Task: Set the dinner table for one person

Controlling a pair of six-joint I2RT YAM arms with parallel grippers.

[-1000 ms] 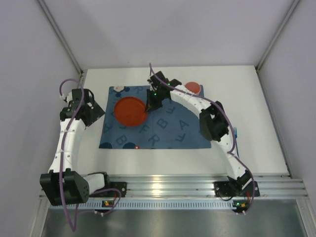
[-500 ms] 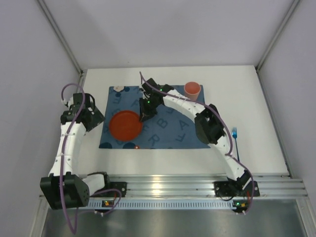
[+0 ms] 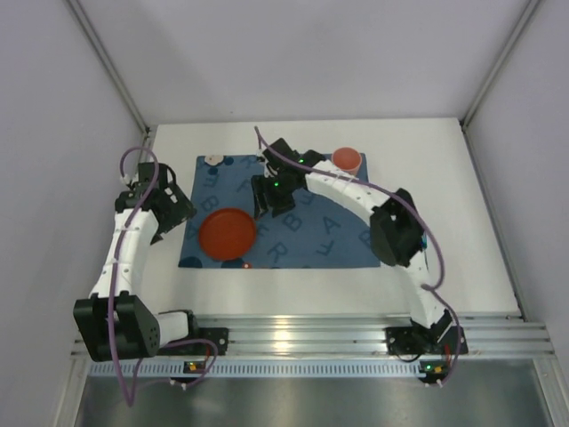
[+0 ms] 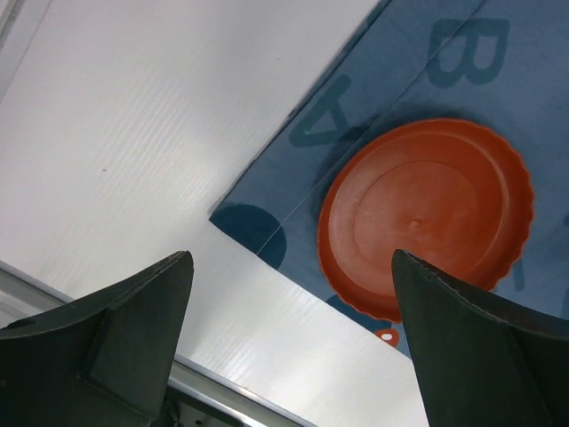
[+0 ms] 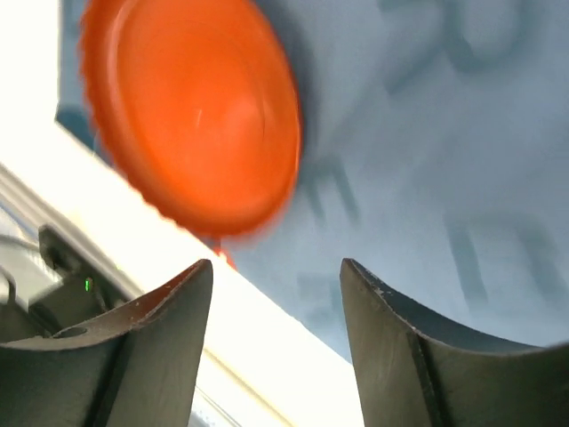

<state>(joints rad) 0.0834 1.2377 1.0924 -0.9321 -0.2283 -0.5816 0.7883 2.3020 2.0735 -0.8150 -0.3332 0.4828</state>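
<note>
The dinner table fills the floor of the walled cell, and its bare white top shows on every side of the dark blue lettered placemat. The band is widest at the mat's 3 o'clock, narrower at 9 and 12 o'clock, and a strip at 6 o'clock runs along the aluminium rail. The orange plate lies flat on the mat toward its 7 o'clock corner, with its scalloped rim just inside the mat's near edge and close to the left edge. The left wrist view shows the same plate wholly on the mat, with the mat's corner and white table beside it. An orange cup stands upright at the mat's 1 o'clock corner, well apart from the plate. The left gripper hangs at the plate's 9 o'clock over the mat's left edge, with its fingers spread wide and nothing between them. The right gripper hovers at the plate's 1 o'clock above the middle of the mat, with its fingers also parted and holding nothing. Its wrist view is blurred, showing the plate and mat.
</note>
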